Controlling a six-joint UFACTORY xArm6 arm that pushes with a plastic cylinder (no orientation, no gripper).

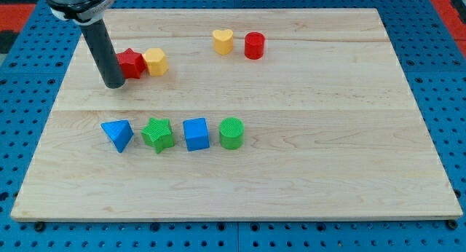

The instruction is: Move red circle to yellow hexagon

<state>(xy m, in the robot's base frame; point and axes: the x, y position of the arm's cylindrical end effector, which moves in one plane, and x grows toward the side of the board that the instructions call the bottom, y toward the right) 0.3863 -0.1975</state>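
Note:
The red circle (254,45) stands near the view's top, right of centre, with a yellow heart (223,41) just to its left. The yellow hexagon (155,61) sits at the upper left, touching a red star-shaped block (131,63) on its left. My tip (115,83) rests on the board just left of and slightly below the red star, close to it or touching it. The tip is far to the left of the red circle.
A row of blocks lies across the middle of the wooden board (328,135): a blue triangle (117,134), a green star (158,133), a blue cube (196,133) and a green circle (231,132). A blue pegboard surrounds the board.

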